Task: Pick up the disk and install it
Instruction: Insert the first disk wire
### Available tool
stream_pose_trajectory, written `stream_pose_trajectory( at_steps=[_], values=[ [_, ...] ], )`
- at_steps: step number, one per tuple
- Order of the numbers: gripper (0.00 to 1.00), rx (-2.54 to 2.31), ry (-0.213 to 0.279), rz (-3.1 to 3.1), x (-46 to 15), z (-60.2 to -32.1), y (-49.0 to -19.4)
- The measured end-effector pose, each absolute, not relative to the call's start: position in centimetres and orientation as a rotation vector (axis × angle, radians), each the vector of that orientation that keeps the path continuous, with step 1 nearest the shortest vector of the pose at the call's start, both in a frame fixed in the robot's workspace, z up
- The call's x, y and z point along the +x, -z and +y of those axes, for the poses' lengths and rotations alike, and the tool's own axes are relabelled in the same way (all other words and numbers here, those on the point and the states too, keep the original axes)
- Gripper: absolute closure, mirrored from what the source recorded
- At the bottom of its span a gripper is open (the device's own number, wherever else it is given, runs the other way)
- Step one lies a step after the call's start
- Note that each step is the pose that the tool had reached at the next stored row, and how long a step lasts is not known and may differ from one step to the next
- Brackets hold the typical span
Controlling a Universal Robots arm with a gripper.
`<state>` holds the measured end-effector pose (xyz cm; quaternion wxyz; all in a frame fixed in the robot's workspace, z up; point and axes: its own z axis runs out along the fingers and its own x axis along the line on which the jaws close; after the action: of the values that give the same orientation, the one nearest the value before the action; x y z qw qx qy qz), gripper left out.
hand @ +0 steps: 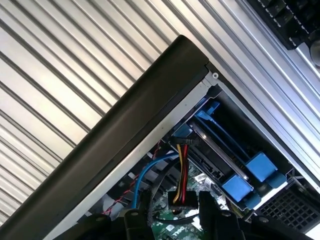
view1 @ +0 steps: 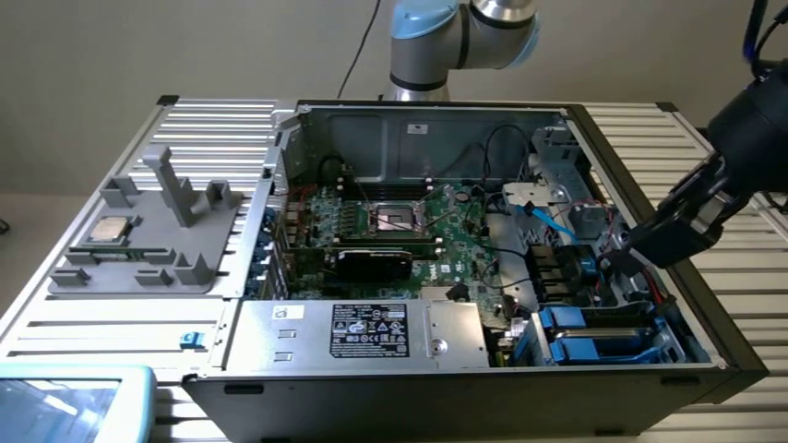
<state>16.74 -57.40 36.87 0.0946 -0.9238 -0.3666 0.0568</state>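
As the exterior view sees it: an open computer case (view1: 407, 120) lies on a slatted metal table (view1: 209, 120).
Arm (view1: 751, 120): reaches in from the exterior view's right, above the case's right wall.
Gripper (view1: 622, 260): black, low over the right-hand interior of the case, above fans and cables; nothing held.
Disk (view1: 569, 320): seated in the drive bay at the case's corner nearest the camera on the right, blue rails showing, just below the Gripper.
Power supply (view1: 369, 332): silver box with black label, to the exterior view's left of the Disk.
Grey tray (view1: 148, 258): on the table at the exterior view's left, carrying a small square chip (view1: 111, 228).
Gripper, wrist view (hand: 172, 220): two dark fingers (hand: 209, 212) stand apart, nothing clamped between them.
Disk, wrist view (hand: 220, 152): edge-on in its bay, beside the case's black wall (hand: 125, 135), blue tabs at its end.
Cables, wrist view: a red-yellow-black bundle (hand: 182, 170) ends at a plug beside the Disk; a blue cable (hand: 150, 167) curves nearby.
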Motion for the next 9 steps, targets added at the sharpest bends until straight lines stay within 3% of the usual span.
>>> stream_pose_trajectory(
  at_steps=[9],
  values=[
    [0.5, -2.73, -0.162, -1.085, 16.8, -57.8, -39.2]
  ],
)
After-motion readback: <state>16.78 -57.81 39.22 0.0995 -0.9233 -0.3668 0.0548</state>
